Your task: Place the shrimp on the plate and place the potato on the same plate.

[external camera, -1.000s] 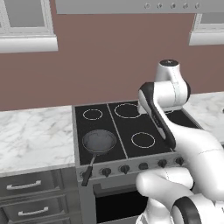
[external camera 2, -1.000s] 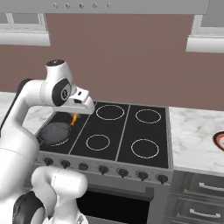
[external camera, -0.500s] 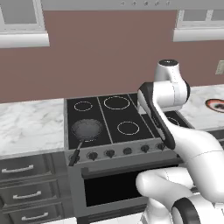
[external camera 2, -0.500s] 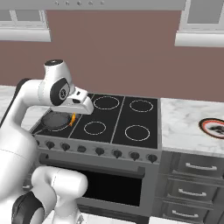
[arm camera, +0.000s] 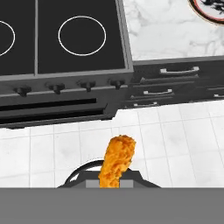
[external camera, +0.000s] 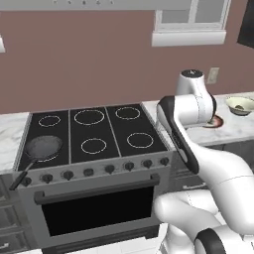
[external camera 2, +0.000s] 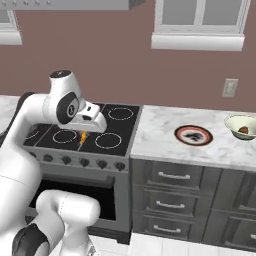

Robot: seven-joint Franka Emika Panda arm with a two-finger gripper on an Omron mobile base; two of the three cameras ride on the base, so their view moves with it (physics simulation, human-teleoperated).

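The gripper [external camera 2: 83,138] pinches the shrimp [external camera 2: 82,137] over the floor in front of the stove. Farther right, the plate [external camera 2: 193,135] rests on the counter [external camera 2: 160,130]. The potato [external camera 2: 243,129] sits in a bowl [external camera 2: 241,126] beyond it.

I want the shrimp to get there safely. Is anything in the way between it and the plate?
Nothing visible blocks it. The pincer holds the shrimp in front of the stove; only bare marble counter lies before the plate. The bowl stands beyond the plate.
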